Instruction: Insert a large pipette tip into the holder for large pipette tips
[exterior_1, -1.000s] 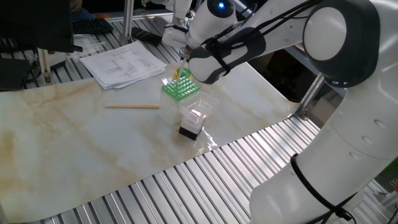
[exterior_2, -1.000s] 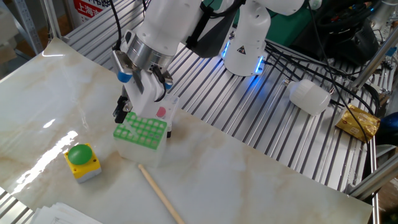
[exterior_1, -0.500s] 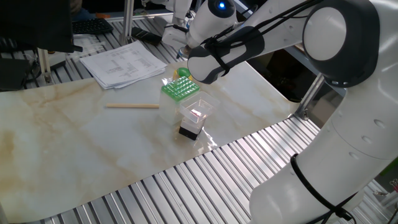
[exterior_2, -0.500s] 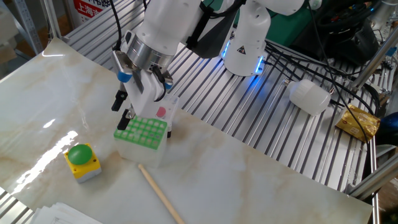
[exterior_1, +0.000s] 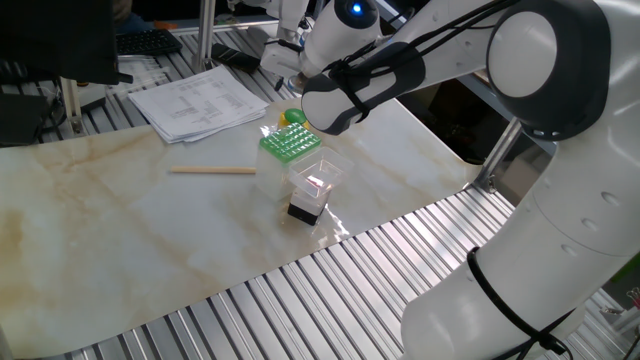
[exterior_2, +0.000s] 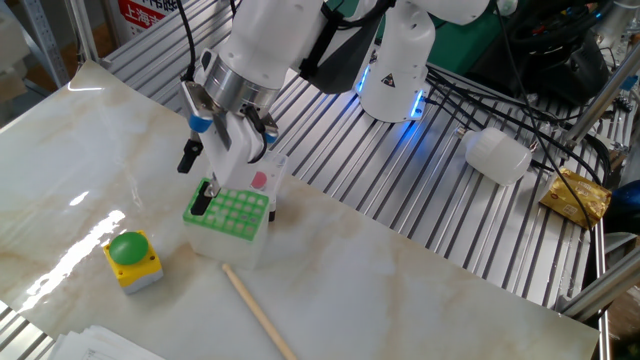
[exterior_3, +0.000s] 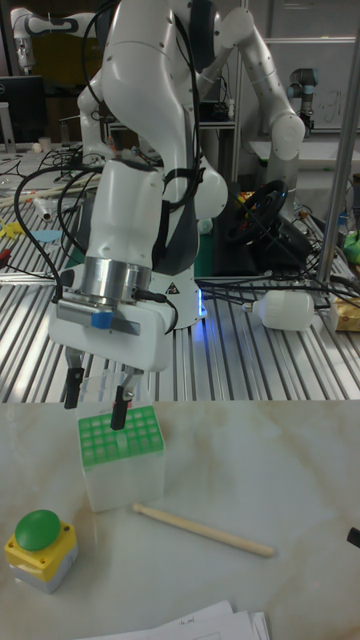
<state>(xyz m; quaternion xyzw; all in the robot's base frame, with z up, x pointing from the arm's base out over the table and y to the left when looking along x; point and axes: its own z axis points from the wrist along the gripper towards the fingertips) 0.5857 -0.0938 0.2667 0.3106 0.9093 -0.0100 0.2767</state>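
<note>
The holder for large pipette tips is a green grid rack (exterior_2: 230, 209) on a pale box, also seen in the tall fixed view (exterior_3: 120, 437) and the first fixed view (exterior_1: 290, 142). My gripper (exterior_2: 195, 178) hangs just over the rack's left end with its black fingers spread wide and nothing visible between them. In the tall fixed view the gripper (exterior_3: 95, 398) has one fingertip left of the rack and one over its back edge. The large pipette tip is too faint to make out in any view. In the first fixed view the arm hides the fingers.
A tan wooden stick (exterior_2: 259, 319) lies in front of the rack. A green button on a yellow box (exterior_2: 130, 258) sits to its left. A clear box (exterior_1: 318, 177) with a black base stands beside the rack. A stack of papers (exterior_1: 195, 100) lies at the table's back.
The fingers were close together over the rack's left end a second ago and have since spread apart. The arm has hardly moved.
</note>
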